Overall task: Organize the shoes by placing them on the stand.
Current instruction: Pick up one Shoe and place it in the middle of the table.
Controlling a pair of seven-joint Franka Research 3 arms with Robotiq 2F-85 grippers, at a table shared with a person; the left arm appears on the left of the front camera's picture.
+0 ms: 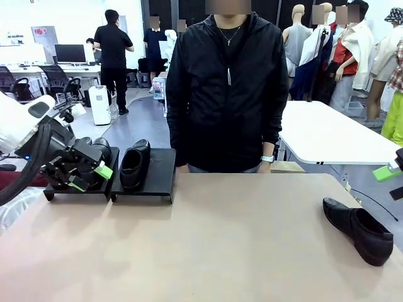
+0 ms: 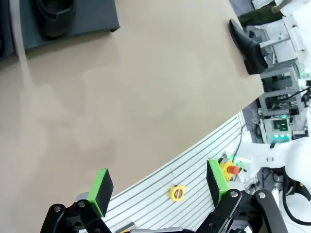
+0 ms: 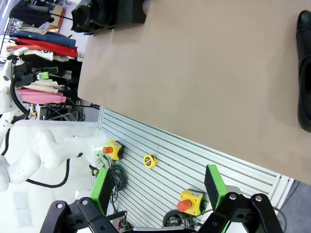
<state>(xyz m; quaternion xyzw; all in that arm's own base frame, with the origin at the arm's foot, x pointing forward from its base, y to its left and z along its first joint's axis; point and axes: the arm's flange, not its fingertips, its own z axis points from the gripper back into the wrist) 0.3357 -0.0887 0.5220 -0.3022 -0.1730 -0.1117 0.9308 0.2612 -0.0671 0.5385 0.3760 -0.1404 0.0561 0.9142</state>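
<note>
One black shoe [image 1: 134,165] stands on the right-hand stand [image 1: 158,171] at the table's far left. On the left-hand stand [image 1: 75,192] are more dark shoes [image 1: 102,150], partly hidden behind my left gripper [image 1: 91,177]. That gripper hovers high up, well short of the stand, open and holding nothing. In its wrist view the left gripper [image 2: 159,187] has its jaws wide apart over the table's near edge. Another black shoe [image 1: 359,229] [image 2: 248,44] [image 3: 305,73] lies on the table at the right. My right gripper [image 1: 391,179] [image 3: 159,187] is at the right edge, open and empty.
A person in a black jacket [image 1: 227,82] stands at the far side, to the right of the stands. The tan tabletop [image 1: 220,245] is bare between the stands and the lone shoe. Below the near edge are a yellow tape measure [image 2: 177,193] and emergency-stop buttons [image 3: 187,201].
</note>
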